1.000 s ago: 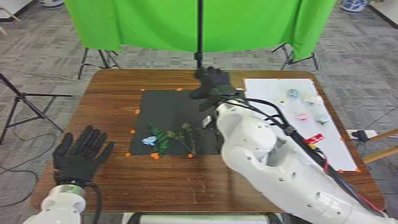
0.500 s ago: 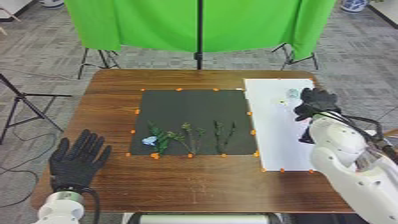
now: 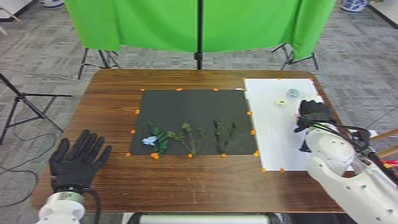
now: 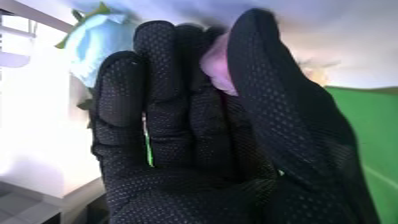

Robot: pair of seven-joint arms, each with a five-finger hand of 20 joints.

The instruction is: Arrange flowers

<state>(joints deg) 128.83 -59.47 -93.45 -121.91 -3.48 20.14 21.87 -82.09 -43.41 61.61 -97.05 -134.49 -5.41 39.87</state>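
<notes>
My black-gloved right hand (image 4: 169, 197) holds the rounded pink flower (image 4: 216, 67) between thumb and fingers; a shallow pinch could drop it.

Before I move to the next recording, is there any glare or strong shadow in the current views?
Head view: lighting looks fairly even, with no strong glare on the flat black mat and no harsh shadow across the white rectangular sheet. Right wrist view: a large patch near the pale blue flower with green leaves is blown out to white.
</notes>
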